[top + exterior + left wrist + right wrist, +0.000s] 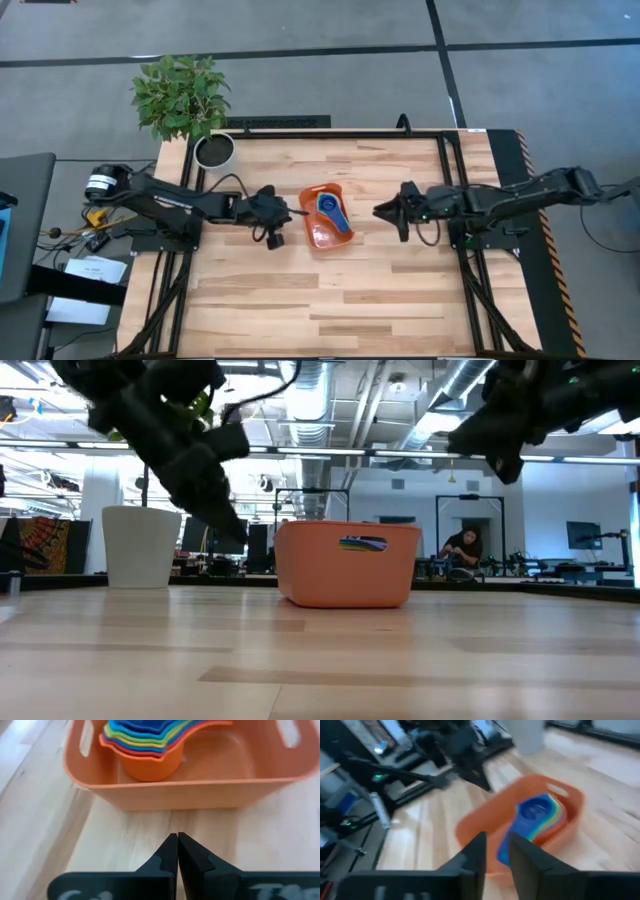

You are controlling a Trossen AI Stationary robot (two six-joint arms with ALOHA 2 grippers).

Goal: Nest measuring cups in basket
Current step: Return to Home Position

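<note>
Sitting nested in the orange basket (322, 240) at frame centre, the measuring cups (328, 207) have my left gripper (288, 212), closed on nothing, just to their left. My right gripper (381, 212), slightly parted and empty, hangs farther off to the right.

**Cups nested in basket, arms on either side**

Orange basket (322, 238) sits mid-table (380, 300), slightly askew. Measuring cups (329, 207) stacked inside it, blue one on top. Left gripper (290, 211) just beside the basket's left wall. Right gripper (379, 211) near its right side, apart. White plant pot (213, 150) at far-left corner.
</note>
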